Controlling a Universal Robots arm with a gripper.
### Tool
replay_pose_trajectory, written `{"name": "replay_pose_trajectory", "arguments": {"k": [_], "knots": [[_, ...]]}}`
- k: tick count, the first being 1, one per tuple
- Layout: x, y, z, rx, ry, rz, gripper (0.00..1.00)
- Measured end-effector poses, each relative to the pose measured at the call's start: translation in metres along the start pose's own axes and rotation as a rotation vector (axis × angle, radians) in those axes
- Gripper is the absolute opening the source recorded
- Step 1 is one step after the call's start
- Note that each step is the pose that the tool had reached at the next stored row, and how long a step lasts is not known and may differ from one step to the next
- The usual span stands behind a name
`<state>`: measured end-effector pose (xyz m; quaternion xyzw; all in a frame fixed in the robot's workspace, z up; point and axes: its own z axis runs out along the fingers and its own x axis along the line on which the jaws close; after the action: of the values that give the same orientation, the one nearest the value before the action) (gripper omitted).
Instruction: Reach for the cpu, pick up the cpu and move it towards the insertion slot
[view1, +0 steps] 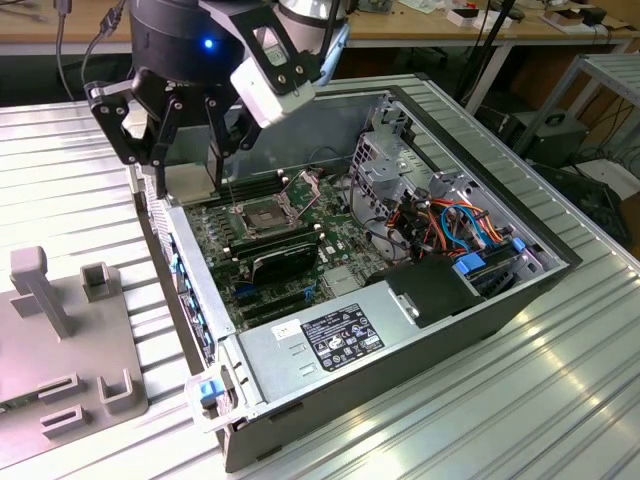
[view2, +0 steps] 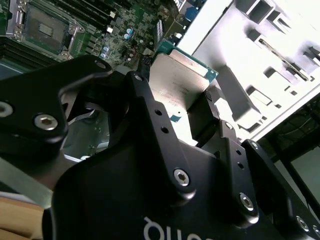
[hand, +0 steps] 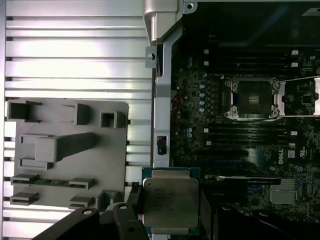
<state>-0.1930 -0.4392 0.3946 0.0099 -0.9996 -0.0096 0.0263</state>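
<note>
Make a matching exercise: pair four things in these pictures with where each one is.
Things:
1. cpu
2. insertion slot
3. grey slotted holder
4. power supply

Places:
A. on the motherboard, lid open
B. on the ribbed table outside the computer case
C. held in the claw
D. at the case's near corner in the exterior view

Pairs: 1-C, 2-A, 3-B, 4-D

A robotics lab or workshop is indicated by an opened computer case (view1: 400, 270) laid on a ribbed aluminium table (view1: 560, 400). A grey fixture block (view1: 60, 340) is set beside it, and cluttered wooden workbenches (view1: 420, 30) are seen behind.
</note>
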Motion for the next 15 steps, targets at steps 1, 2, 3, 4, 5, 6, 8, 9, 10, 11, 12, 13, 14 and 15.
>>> {"name": "replay_pose_trajectory", "arguments": {"k": [1,2,3,4,5,6,8,9,10,11,12,13,14,15], "knots": [[-0.0017,0.0003,0.0,0.0,-0.0001,0.0,0.55],[-0.0031,0.0005,-0.0001,0.0,-0.0001,0.0,0.55],[-0.0047,0.0007,-0.0001,0.0,-0.0001,0.0,0.55],[-0.0075,0.001,-0.0002,0.0001,-0.0001,0.0,0.55],[-0.0107,0.0012,-0.0003,0.0,-0.0001,0.0,0.55],[-0.0125,0.0012,-0.0004,0.0,-0.0001,0.0,0.55],[-0.0172,0.0013,-0.0006,0.0001,-0.0001,0.0,0.55],[-0.0199,0.0013,-0.0007,0.0001,0.0,0.0,0.55],[-0.0231,0.0014,-0.0008,0.0001,0.0,0.0,0.55],[-0.0268,0.0016,-0.001,0.0001,0.0,0.0,0.55],[-0.029,0.0017,-0.0011,0.0002,0.0,0.0,0.55],[-0.0312,0.0019,-0.0012,0.0001,-0.0001,0.0,0.55],[-0.0335,0.002,-0.0013,0.0002,0.0,0.0,0.55],[-0.0356,0.0022,-0.0013,0.0,-0.0001,0.0,0.55]]}}
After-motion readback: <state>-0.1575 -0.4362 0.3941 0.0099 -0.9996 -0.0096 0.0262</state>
